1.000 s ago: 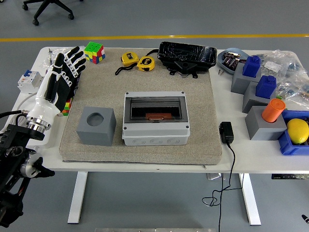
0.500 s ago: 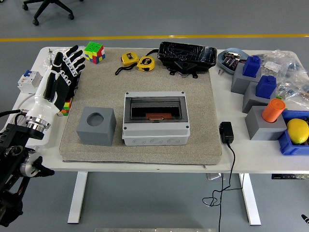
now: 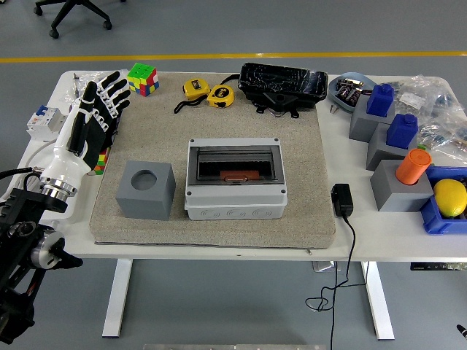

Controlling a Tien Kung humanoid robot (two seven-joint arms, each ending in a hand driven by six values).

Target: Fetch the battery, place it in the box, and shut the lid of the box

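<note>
On the beige mat (image 3: 219,146) that covers the middle of the white counter (image 3: 62,95), a grey box (image 3: 235,179) sits as the central landmark. Its smoky see-through lid (image 3: 233,163) lies down over the opening, and through it an orange-brown block, which may be the battery (image 3: 235,176), shows inside near the front wall; what it is cannot be told for certain through the tinted cover.

Just left of the box stands a grey cube with a round hole (image 3: 146,189), close beside it but apart. Behind the box, at the mat's far edge, lie two yellow tape measures (image 3: 208,92) and a black tray wrapped in film (image 3: 282,84). Far behind and to the left of the box is a colour cube (image 3: 143,79). Right of the box, off the mat, a black power adapter (image 3: 341,199) rests with its cord hanging over the near edge. Further right are grey blocks topped with blue pieces (image 3: 385,117), an orange cylinder (image 3: 414,166) and a yellow lemon (image 3: 450,197) in a blue bin.

Well to the left of the box, the left hand (image 3: 91,120) is raised over the counter's left edge, its fingers (image 3: 109,86) apart and straight, grasping nothing.
</note>
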